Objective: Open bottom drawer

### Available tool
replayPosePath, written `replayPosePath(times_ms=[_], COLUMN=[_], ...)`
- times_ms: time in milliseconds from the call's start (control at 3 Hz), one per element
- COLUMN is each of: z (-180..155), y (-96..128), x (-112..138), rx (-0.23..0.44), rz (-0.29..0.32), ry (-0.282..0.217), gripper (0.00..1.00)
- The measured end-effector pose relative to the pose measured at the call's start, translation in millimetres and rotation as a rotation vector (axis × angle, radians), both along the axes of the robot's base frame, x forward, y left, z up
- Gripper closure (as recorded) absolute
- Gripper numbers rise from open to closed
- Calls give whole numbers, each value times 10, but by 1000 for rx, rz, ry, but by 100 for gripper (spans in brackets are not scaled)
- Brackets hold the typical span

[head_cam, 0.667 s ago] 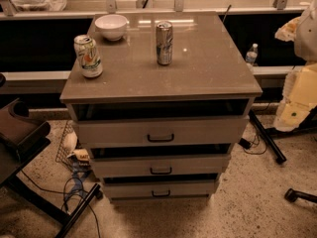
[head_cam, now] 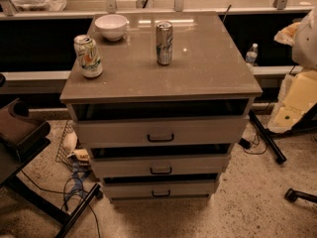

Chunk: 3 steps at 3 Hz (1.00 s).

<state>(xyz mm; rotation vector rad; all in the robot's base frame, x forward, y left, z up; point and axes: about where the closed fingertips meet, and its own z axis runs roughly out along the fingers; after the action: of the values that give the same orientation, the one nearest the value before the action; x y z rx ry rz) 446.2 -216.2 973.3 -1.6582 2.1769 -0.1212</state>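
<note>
The tool hangs at the right edge of the frame, pale and yellowish, well apart from the drawers; I cannot tell whether it is spread or pressed together. On the table, a green-patterned can stands at the left. A white bowl sits behind it, and a silver can is near centre. The bottom drawer is at lower centre, the lowest of three fronts, with a black bar handle at its middle.
</note>
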Motion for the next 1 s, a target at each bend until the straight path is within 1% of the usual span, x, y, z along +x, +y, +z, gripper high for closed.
replayPosePath(times_ms=[333,667,1000], z=[-473,-996,-1473], y=[-50,-53,3], x=[50,128,223], rx=[95,161,184], rz=[-16,-40,-56], ry=[-26,-56,-93], gripper=[0,0,0])
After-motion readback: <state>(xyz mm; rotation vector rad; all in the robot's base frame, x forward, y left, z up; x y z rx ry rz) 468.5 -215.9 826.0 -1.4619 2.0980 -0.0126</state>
